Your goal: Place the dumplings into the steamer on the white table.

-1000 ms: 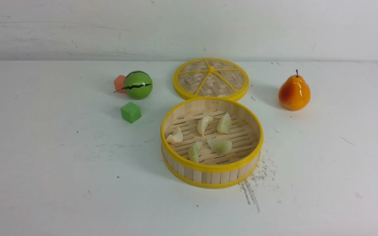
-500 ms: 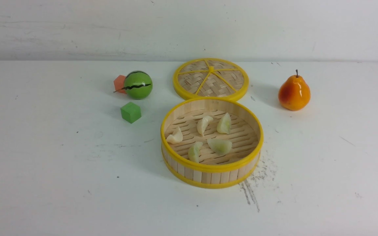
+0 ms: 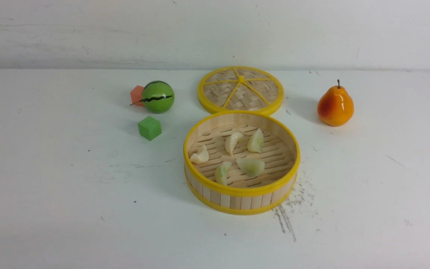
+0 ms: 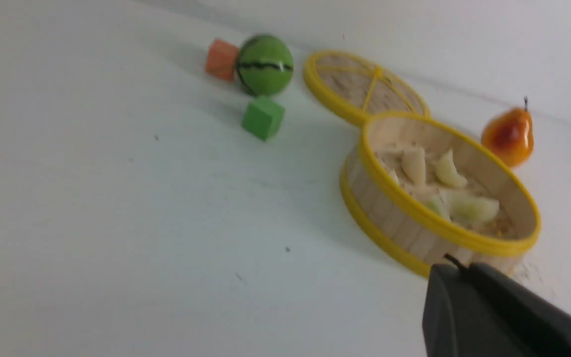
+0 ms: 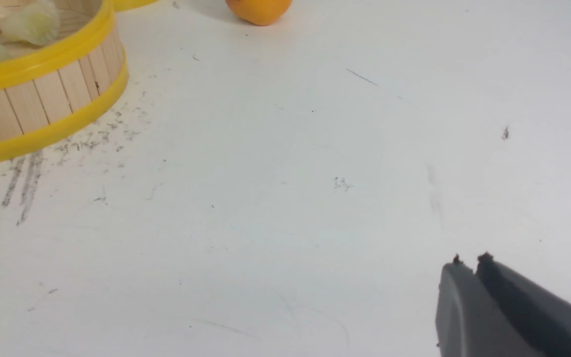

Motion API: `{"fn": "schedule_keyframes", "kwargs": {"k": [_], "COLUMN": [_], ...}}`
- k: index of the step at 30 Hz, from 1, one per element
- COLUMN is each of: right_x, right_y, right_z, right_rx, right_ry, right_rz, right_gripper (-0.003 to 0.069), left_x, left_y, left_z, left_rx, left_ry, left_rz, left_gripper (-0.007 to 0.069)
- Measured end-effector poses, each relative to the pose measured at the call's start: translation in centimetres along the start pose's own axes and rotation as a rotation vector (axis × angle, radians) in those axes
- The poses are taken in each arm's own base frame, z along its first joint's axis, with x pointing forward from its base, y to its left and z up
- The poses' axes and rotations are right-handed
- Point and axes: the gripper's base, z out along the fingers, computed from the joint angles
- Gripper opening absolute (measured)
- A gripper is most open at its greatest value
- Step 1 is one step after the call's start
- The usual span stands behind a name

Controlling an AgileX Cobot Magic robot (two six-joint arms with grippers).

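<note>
Left wrist view, left hand (image 4: pixel 456 267) closed, empty, near steamer (image 4: pixel 394 218)

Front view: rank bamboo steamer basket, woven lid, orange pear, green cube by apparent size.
1. Round bamboo steamer basket
2. Flat woven lid with yellow spokes, though it lies farther back
3. Orange pear
4. Green cube

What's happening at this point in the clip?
Nothing is being handled right now. All five dumplings lie inside the steamer on the white table, with its lid flat just behind it. The left gripper and right gripper both hang empty, fingers together, clear of the basket. A toy watermelon, two cubes and a pear sit untouched. The job looks done.
</note>
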Motion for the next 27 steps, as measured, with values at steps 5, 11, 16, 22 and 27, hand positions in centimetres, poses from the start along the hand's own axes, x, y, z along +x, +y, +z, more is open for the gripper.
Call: {"fn": "schedule_keyframes", "kwargs": {"k": [5,11,16,22,27], "right_x": [0.0,0.0,0.0,0.0,0.0], "right_y": [0.0,0.0,0.0,0.0,0.0], "right_z": [0.0,0.0,0.0,0.0,0.0], "right_rx": [0.0,0.0,0.0,0.0,0.0], "right_ry": [0.0,0.0,0.0,0.0,0.0], "right_rz": [0.0,0.001,0.002,0.002,0.002], "right_gripper": [0.005,0.0062,0.0073,0.0079,0.0087], "left_x": [2.6,4.4,6.0,7.0,7.1], "left_y": [1.8,2.8,3.7,4.0,4.0], "left_z": [0.9,0.3,0.3,0.2,0.2], "left_rx": [-0.06,-0.131,-0.234,-0.263,-0.261], "left_ry": [-0.163,-0.186,-0.026,0.087,0.102], "left_rz": [0.014,0.093,0.087,0.086,0.138], "left_gripper": [-0.0008,-0.0014,-0.0014,-0.0014,-0.0014]}}
